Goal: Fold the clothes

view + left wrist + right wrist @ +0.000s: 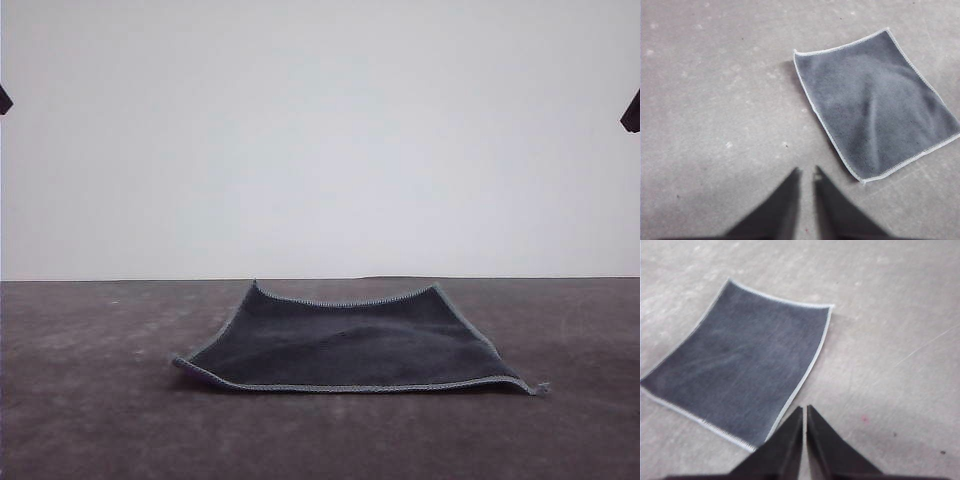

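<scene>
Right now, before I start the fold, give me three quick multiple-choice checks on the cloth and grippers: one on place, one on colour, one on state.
1. Where is the cloth?
A. Spread on the table
B. Held in the left gripper
C. Hanging off the table's edge

2. Which colour faces up?
A. Bright purple
B. Dark charcoal grey
C. White

3. How does the right gripper stand?
A. Shut on the cloth
B. Wide open
C. Fingers nearly together, holding nothing

Answers: 1 A, the cloth lies on the tabletop in the front view. 2 B, the upper face is dark grey with a light stitched edge. 3 C, the right wrist view shows a thin gap between the fingers, above the cloth's edge.
</scene>
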### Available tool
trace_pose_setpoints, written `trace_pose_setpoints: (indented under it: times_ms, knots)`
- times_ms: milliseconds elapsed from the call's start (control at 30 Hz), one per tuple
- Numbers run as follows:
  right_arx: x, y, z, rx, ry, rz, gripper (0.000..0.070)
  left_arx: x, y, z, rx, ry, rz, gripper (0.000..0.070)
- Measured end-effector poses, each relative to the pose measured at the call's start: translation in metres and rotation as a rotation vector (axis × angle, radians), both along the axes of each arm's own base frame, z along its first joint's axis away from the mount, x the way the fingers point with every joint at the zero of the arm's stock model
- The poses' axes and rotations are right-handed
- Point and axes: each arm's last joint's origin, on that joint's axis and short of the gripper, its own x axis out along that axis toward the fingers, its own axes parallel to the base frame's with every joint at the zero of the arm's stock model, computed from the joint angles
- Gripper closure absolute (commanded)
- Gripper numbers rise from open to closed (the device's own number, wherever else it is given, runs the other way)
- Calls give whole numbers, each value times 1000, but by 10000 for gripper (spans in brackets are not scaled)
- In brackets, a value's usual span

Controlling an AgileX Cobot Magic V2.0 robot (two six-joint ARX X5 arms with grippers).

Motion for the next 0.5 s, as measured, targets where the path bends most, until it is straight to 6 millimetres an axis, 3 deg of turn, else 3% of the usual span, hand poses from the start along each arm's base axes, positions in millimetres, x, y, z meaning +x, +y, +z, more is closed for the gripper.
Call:
trace_pose_setpoints:
  times_ms: [67, 500]
  knots:
    - [0, 0, 0, 0, 0, 0, 359, -1, 0, 1, -10, -1, 6, 308]
    - [0, 0, -1, 54, 39, -39, 359, 0, 0, 0, -157, 97, 113, 306]
